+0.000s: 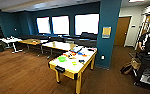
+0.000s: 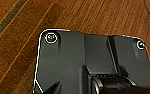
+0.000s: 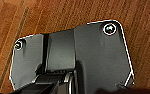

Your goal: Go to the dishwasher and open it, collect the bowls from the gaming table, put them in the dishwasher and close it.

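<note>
Robot faces the gaming table (image 1: 73, 65) across wood floor (image 1: 21, 75), not yet within reach. One green bowl (image 1: 62, 59) sits near the table's left edge amid small clutter. Both wrist cameras look down at floor, arms apparently stowed for driving; finger state cannot be told.

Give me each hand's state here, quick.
Left hand: cannot be told; its wrist camera looks down at wood floor.
Right hand: cannot be told; the same floor lies under it.
</note>
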`<state>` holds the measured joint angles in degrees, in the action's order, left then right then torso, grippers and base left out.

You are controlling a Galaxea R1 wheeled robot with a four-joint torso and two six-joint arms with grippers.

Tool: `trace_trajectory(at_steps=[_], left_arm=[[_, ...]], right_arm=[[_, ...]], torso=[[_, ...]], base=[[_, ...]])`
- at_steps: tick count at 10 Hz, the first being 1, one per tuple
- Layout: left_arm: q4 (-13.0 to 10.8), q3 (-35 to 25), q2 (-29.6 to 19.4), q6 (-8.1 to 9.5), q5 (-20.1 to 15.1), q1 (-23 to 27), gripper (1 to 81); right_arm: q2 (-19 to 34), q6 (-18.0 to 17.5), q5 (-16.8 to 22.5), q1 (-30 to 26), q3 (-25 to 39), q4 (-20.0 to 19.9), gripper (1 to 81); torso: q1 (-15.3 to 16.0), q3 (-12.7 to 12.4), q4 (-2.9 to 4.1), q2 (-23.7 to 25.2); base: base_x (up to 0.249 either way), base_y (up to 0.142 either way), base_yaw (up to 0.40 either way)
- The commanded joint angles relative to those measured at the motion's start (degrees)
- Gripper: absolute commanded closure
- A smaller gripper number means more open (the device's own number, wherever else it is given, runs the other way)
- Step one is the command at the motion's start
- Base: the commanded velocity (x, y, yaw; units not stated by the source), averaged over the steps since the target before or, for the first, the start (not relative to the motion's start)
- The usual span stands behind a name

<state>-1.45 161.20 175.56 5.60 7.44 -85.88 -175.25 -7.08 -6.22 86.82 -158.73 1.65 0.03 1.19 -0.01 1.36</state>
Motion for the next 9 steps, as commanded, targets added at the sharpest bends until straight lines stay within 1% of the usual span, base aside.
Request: trace_trajectory(at_steps=[1, 2, 9], left_arm=[[0.22, 0.17, -0.2, -0.32, -2.6, 3.04, 1.0], [0.22, 0.17, -0.2, -0.32, -2.6, 3.04, 1.0], [0.22, 0.17, -0.11, -0.23, -2.6, 3.04, 1.0]], right_arm=[[-0.04, 0.05, 2.61, -3.09, 0.28, 0.29, 1.0], [-0.12, 0.05, 2.61, -3.01, 0.28, 0.29, 1.0], [-0.04, 0.05, 2.61, -3.01, 0.19, 0.29, 1.0]], torso=[[0.0, 0.0, 0.0, 0.0], [0.02, 0.0, 0.0, 0.0], [0.05, 0.0, 0.0, 0.0]], base=[[0.156, 0.0, 0.0], [0.156, 0.0, 0.0], [0.156, 0.081, 0.0]])
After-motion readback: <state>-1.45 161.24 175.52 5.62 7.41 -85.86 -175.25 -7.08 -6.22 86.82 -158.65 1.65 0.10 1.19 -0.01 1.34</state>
